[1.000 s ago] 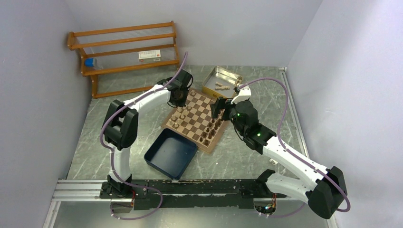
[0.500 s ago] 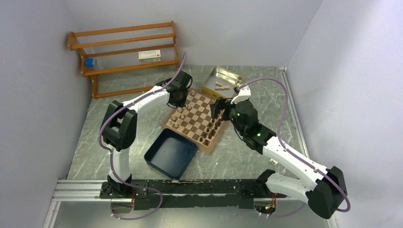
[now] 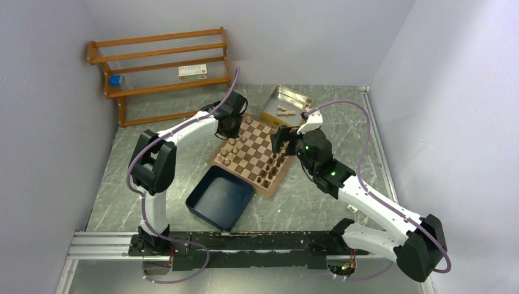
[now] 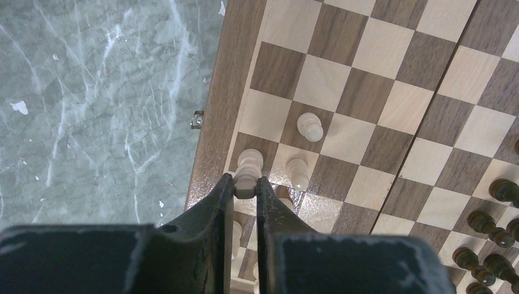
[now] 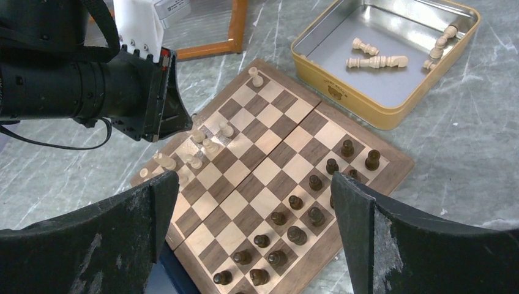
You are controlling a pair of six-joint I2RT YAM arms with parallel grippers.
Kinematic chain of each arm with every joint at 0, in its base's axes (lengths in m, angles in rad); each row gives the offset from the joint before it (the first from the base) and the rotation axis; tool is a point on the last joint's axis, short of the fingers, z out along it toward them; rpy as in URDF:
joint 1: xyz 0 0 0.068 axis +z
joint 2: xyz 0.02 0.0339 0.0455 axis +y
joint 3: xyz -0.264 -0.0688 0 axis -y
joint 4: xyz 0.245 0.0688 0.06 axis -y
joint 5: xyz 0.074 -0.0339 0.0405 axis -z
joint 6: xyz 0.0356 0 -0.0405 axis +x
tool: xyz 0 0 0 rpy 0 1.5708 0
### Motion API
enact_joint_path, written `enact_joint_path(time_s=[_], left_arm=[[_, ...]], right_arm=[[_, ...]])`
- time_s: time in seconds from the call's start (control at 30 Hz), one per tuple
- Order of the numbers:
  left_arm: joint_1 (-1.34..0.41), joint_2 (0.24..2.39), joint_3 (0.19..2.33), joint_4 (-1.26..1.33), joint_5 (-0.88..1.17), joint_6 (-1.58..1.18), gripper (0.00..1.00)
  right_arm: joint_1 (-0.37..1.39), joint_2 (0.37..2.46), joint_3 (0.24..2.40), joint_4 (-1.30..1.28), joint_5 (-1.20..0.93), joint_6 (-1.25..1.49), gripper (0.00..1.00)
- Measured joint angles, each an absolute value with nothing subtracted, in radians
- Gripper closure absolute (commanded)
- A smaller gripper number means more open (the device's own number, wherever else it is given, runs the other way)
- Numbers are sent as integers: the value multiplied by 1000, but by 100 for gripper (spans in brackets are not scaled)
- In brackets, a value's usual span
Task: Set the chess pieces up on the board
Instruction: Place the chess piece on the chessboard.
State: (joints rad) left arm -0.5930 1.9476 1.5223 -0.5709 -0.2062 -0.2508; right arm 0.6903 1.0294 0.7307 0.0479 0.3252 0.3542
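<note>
The board (image 3: 252, 153) lies mid-table, with dark pieces (image 5: 292, 217) along its right side and light pieces (image 5: 202, 144) along its left. My left gripper (image 4: 246, 185) is shut on a light tan piece (image 4: 247, 171) over the board's left edge row (image 4: 220, 110); two light pawns (image 4: 309, 127) stand beside it. My right gripper (image 5: 254, 202) is open and empty, above the board's dark side. Several light pieces (image 5: 373, 60) lie in the metal tin (image 5: 343, 92).
A navy blue tray (image 3: 219, 197) sits at the board's near-left corner. A wooden rack (image 3: 162, 67) stands at the back left. The tin (image 3: 284, 104) sits beyond the board's far corner.
</note>
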Motion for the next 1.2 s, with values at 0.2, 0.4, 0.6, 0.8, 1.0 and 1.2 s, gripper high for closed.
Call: enact_joint_path(time_s=[0.2,0.4,0.6,0.8,1.0,1.2], left_arm=[[-593,1948,1522,-571,-206,-252,73],[-593,1948,1522,-572,-206,-255,71],[-593,1948,1522,-571,-206,-256,73],[-593,1948,1522,-571,-206,-262,67],[-593,1948,1523,-571,-206,-266,63],[-593,1948,1523,-571,-203,-269,58]], right_arm=[[690,1029,731,49,323,354,0],[690,1029,731,48,321,354,0],[690,1029,731,52,321,354,0],[690,1029,731,55,316,354,0],[690,1029,731,55,307,354,0],[690,1030,731,56,303,354,0]])
